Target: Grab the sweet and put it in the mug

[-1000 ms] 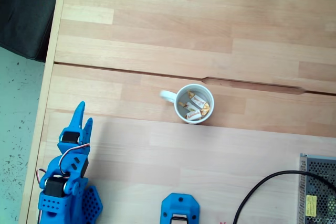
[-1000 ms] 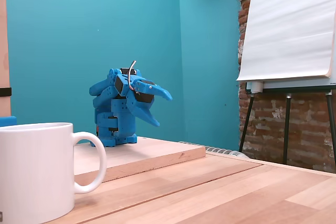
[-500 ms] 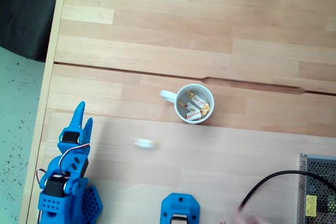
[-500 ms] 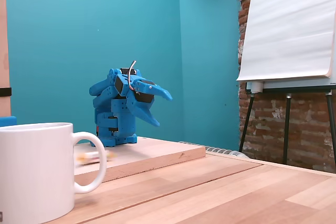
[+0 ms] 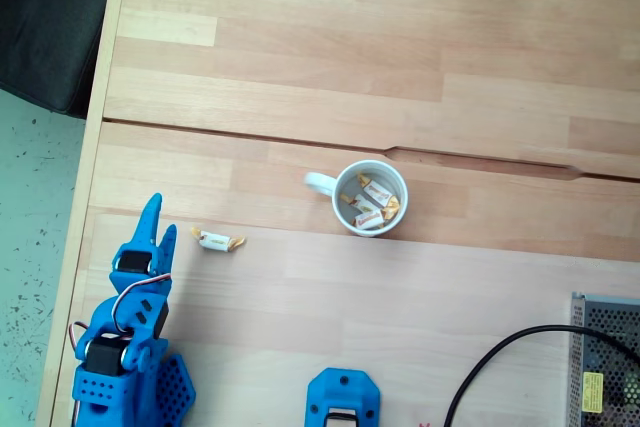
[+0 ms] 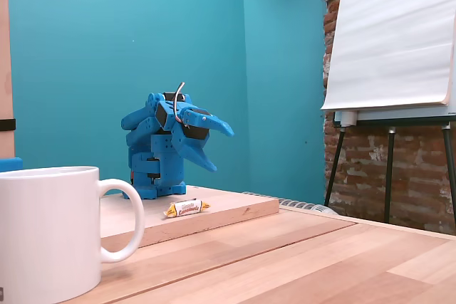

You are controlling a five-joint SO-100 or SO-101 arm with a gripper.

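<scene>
Sweet (image 5: 218, 241) lies on the bench (image 5: 420, 287), between the folded arm's spread, empty fingers (image 6: 214, 149) and the mug (image 5: 366, 197).

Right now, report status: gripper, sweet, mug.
Gripper open, empty, parked on folded arm. Sweet loose on table beside gripper, apart from mug. Mug holds other sweets. Path clear.

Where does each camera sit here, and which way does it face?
A fixed view: above, looking straight down on the wooden table, the mug and the loose sweet; the blue folded arm with its gripper sits lower left.
A fixed view: at tabletop height beside the mug, facing the arm and gripper against a teal wall.
Both show mug, sweet and arm.
</scene>
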